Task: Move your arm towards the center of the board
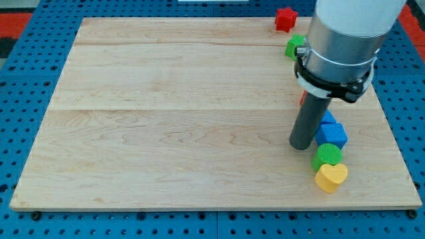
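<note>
My dark rod comes down at the view's right, and my tip [301,146] rests on the wooden board [186,119] just left of a blue block [331,135]. A green round block [327,157] lies right below the blue one, and a yellow heart-shaped block [331,176] lies below that. A red star-like block [285,19] sits at the board's top edge. A green block [294,47] shows beside the arm's grey body. A sliver of red [302,98] shows behind the rod; its shape is hidden.
The arm's large grey body [342,40] covers the board's upper right. A blue pegboard table [26,133] surrounds the board on all sides.
</note>
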Controlling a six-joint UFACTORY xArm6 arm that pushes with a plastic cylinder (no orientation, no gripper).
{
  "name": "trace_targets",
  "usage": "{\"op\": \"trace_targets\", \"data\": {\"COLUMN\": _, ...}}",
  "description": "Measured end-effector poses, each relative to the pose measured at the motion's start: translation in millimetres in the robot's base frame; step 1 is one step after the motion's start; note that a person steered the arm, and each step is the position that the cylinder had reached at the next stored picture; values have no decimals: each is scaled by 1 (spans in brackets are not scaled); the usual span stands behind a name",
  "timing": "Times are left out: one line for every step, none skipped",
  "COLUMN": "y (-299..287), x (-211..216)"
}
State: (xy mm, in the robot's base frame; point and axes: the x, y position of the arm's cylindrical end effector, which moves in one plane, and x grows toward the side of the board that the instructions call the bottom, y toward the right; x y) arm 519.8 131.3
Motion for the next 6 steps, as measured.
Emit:
{"op": "trace_targets", "data": {"y": -7, "x": 7}}
{"op": "trace_targets", "data": {"y": -29, "x": 7}}
{"op": "trace_targets", "data": {"y": -44, "x": 4}}
{"op": "trace_targets", "data": {"y": -44, "x": 4}}
{"op": "trace_targets", "data": {"y": -42, "x": -15}}
{"op": "trace_targets", "data": {"y": -42, "x": -34}}
